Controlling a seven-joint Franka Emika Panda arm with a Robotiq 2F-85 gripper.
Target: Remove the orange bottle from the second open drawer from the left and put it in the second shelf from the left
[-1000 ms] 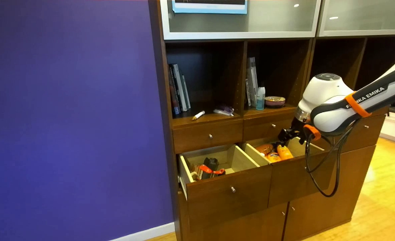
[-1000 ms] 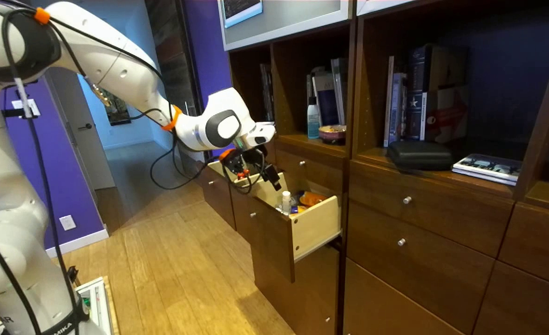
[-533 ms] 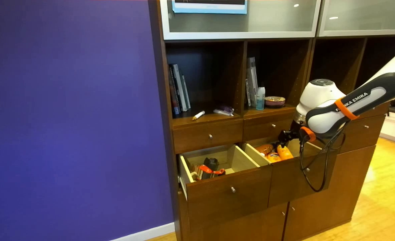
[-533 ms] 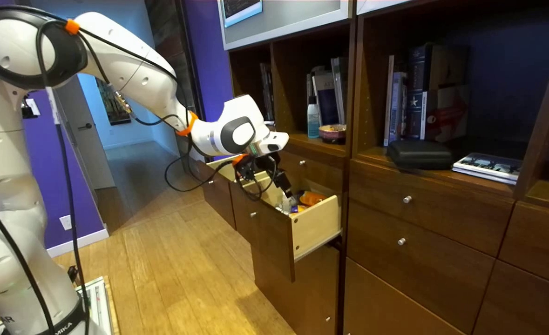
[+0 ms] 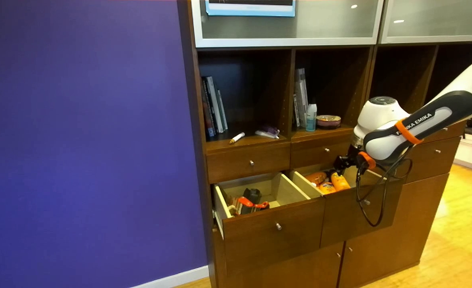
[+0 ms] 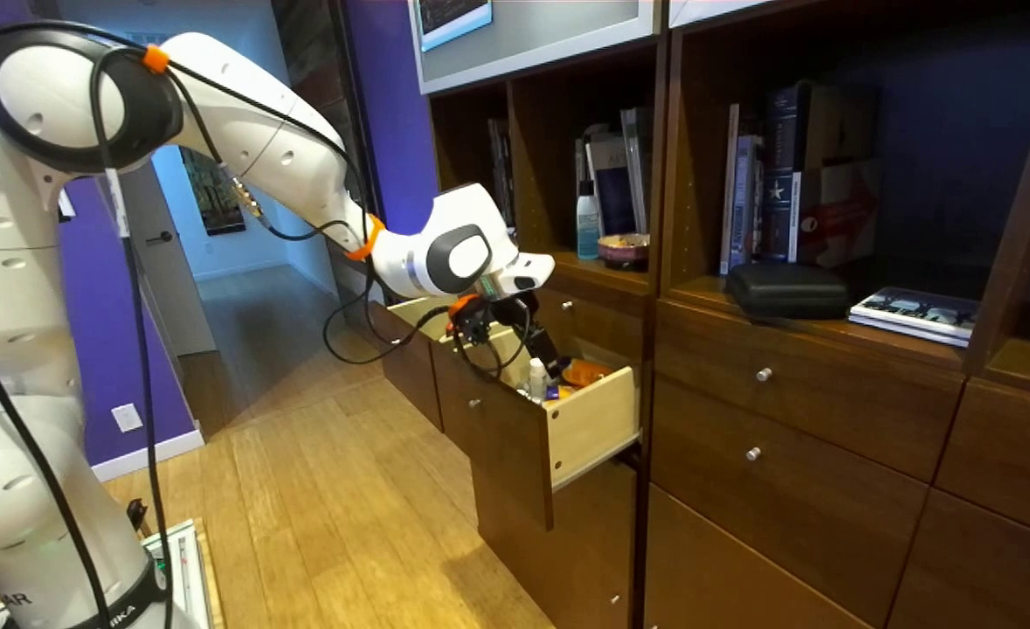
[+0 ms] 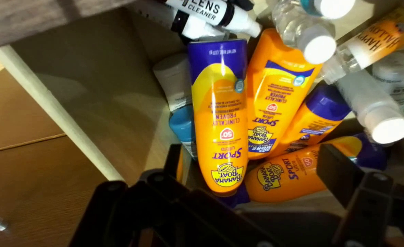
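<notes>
Several orange sunscreen bottles lie in the second open drawer (image 5: 358, 222), whose pale side shows in an exterior view (image 6: 597, 428). The uppermost orange bottle (image 7: 220, 133) lies on top in the wrist view, its rounded end between the fingers; an orange bottle shows in both exterior views (image 5: 340, 182) (image 6: 584, 373). Which one is meant I cannot tell. My gripper (image 7: 256, 168) is open and empty over this end; it points down into the drawer in both exterior views (image 5: 341, 168) (image 6: 555, 367). The second shelf (image 5: 342, 84) is above the drawer, also visible in an exterior view (image 6: 549, 157).
The second shelf holds leaning books (image 5: 300, 96), a bluish bottle (image 5: 311, 118) and a bowl (image 5: 328, 121). The left open drawer (image 5: 274, 232) holds black and red items. Clear bottles (image 7: 316, 43) and a lens cleaner (image 7: 205, 13) crowd the drawer.
My gripper has moved down into the drawer, toward the orange bottles; the arm has followed. The gripper's fingertips are now lower beside the white-capped bottle. Drawers and bottles stay in place.
</notes>
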